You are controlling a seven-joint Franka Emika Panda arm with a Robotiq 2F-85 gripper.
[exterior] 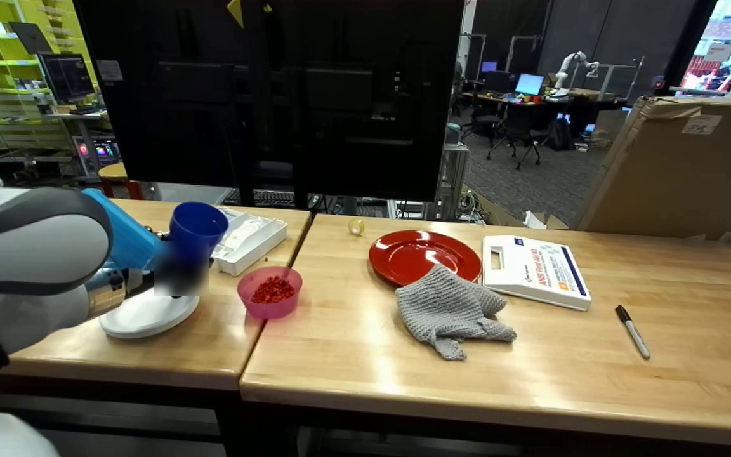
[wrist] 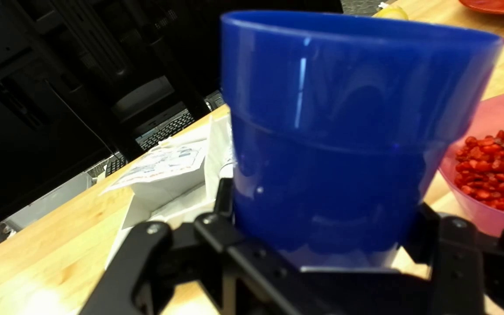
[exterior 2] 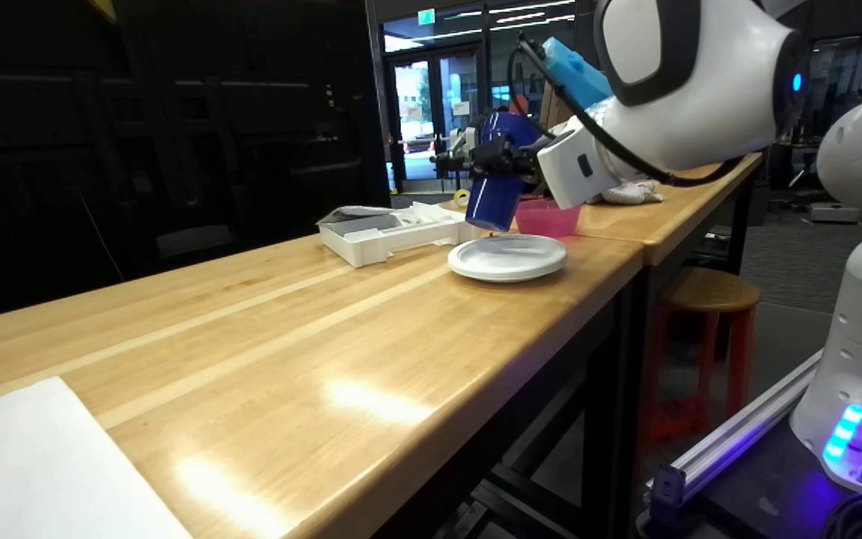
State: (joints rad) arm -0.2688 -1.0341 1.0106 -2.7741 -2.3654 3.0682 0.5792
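Tables (exterior: 327,355) bear a pink bowl (exterior: 271,311) of red bits (exterior: 273,290); the hand (wrist: 325,214) grips a blue cup (wrist: 339,131).

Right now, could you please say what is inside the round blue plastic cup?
Inside the round blue plastic cup, only the upper inner wall shows; its bottom, and anything there, is hidden by the near side.

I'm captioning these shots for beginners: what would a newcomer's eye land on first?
Probably the blue cup, clamped in the gripper and filling the middle of the wrist view. At that view's right edge, a pink bowl of red bits stands out. In an exterior view, a glossy red plate gleams behind a gray knitted cloth.
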